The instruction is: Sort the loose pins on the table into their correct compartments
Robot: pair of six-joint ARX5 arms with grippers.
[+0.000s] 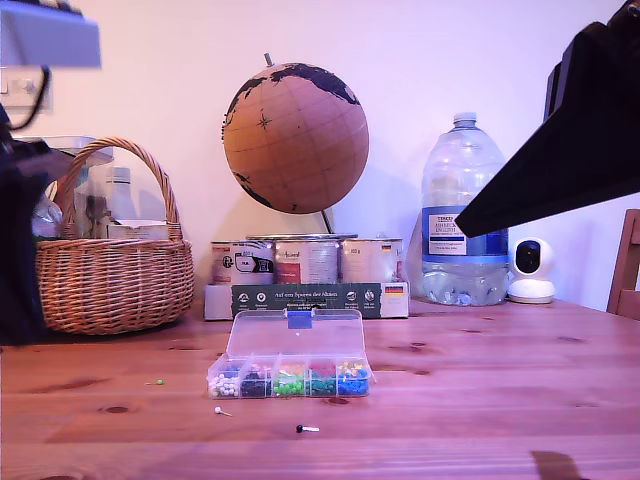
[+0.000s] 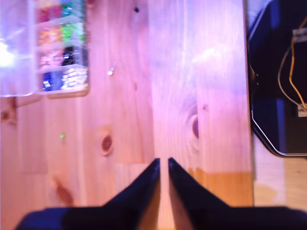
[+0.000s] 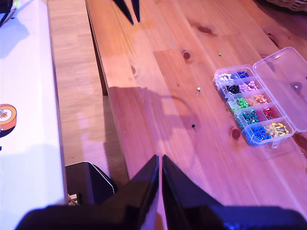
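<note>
Three pins lay loose on the tabletop [image 1: 480,400]: the green pin [image 1: 157,381], the white pin [image 1: 219,411] and the black pin [image 1: 304,428], the last two just in front of the open clear box [image 1: 290,375] with its compartments [image 3: 252,112], the green one off to its left. All were well apart from my first gripper [image 2: 163,163] and my second gripper [image 3: 159,160]. Both pairs of fingers stood nearly together, narrow, holding nothing, high above the wood.
</note>
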